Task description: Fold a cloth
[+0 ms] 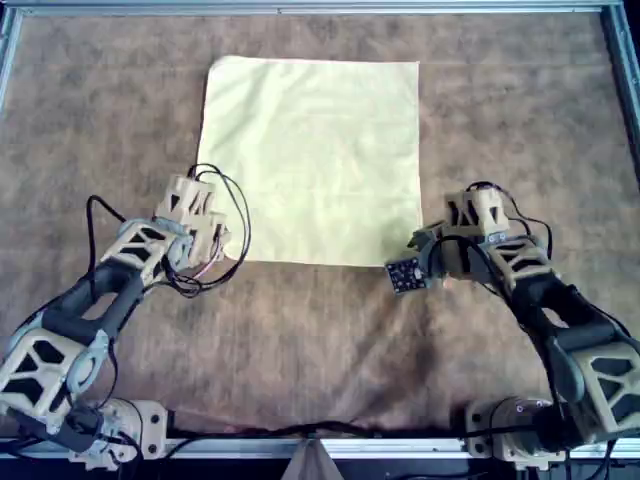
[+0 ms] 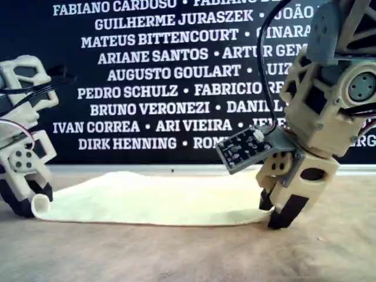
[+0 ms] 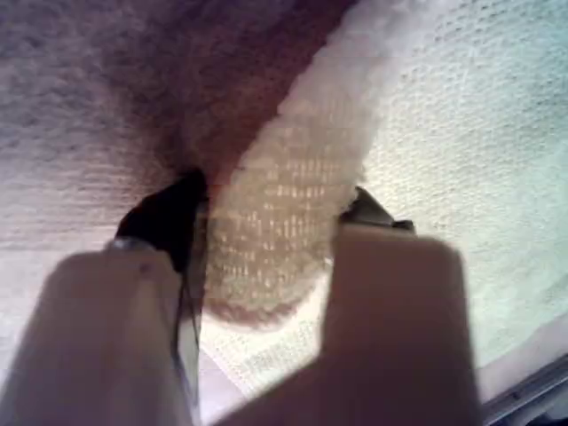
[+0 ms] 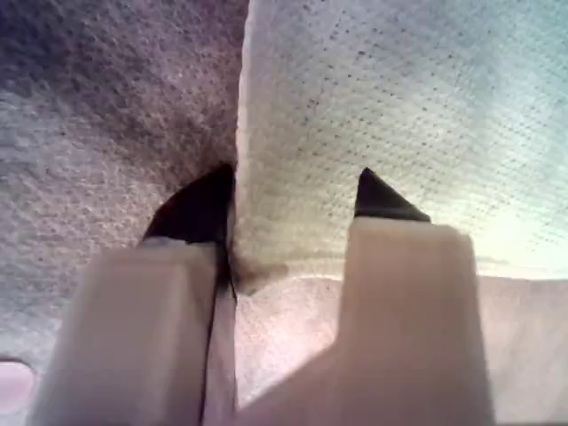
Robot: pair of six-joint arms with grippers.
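The pale yellow cloth (image 1: pixel 315 160) lies flat on the brown mat, with its near edge toward both arms. My first gripper (image 1: pixel 218 243) is at the cloth's near corner on the overhead view's left, shut on a rolled-up bit of that corner (image 3: pixel 275 240). In the exterior view (image 2: pixel 32 202) the curl rests against its fingers. My second gripper (image 1: pixel 425 255) is at the near corner on the overhead view's right. Its jaws are apart and straddle the cloth's edge (image 4: pixel 266 222), low on the mat (image 2: pixel 275 210).
A brown felt mat (image 1: pixel 320 340) covers the table inside a metal frame (image 1: pixel 320 8). A small circuit board (image 1: pixel 404 273) hangs off the second arm's wrist, just above the cloth corner (image 2: pixel 244 148). A black banner with names (image 2: pixel 153 76) stands behind.
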